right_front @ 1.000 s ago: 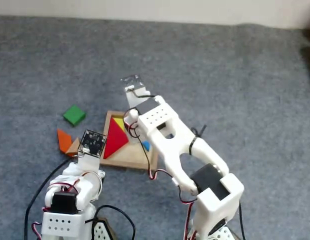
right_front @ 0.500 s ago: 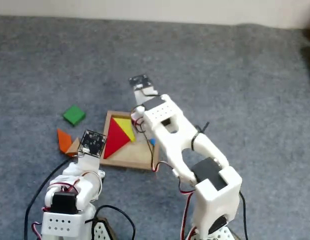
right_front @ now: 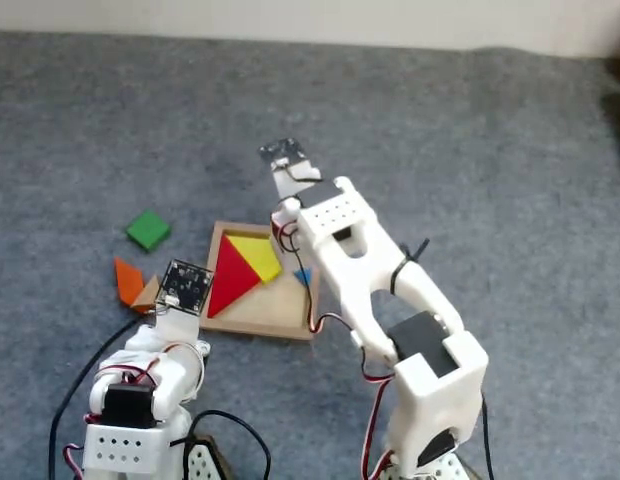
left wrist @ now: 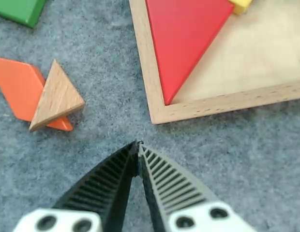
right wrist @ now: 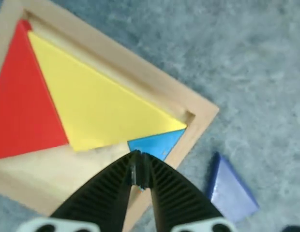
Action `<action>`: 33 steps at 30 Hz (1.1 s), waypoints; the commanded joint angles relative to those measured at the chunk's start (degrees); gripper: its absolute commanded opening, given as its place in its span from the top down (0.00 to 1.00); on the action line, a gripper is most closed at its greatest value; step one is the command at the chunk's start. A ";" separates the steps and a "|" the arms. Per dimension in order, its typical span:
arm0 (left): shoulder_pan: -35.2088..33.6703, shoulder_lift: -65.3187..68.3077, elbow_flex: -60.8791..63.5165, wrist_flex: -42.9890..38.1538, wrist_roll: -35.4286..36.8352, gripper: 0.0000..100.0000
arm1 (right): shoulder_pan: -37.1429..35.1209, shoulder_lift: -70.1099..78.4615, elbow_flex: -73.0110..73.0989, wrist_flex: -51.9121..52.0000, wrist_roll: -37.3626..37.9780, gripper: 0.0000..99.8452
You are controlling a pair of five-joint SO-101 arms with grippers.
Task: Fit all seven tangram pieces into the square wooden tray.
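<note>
The square wooden tray (right_front: 265, 306) is lying on the grey surface (right_front: 470, 150), holding a red triangle (right_front: 228, 275) and a yellow triangle (right_front: 254, 254) side by side. A blue piece (right_front: 303, 277) is peeking out by the right arm (right_front: 370, 280), which is stretching over the tray's edge. Outside the tray, a green square (right_front: 148, 230), an orange piece (right_front: 125, 279) and a wooden triangle (right_front: 147, 294) are lying near the left arm (right_front: 155, 375).

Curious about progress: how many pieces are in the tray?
3: red triangle, yellow triangle touching it, small blue triangle at the yellow's corner. The arm may hide more.
</note>
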 commanded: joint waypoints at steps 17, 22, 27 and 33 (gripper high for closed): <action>-0.84 -2.42 1.19 0.18 0.44 0.99 | 5.23 -50.95 23.08 5.76 0.18 0.99; -0.84 -2.42 1.19 0.18 0.44 0.99 | 12.53 -62.20 32.13 6.11 0.18 0.99; -0.84 -2.42 1.19 0.18 0.44 0.99 | 21.23 -72.13 42.33 5.67 0.70 0.99; -0.84 -2.42 1.19 0.18 0.44 0.99 | 26.15 -81.63 53.14 5.67 0.70 0.99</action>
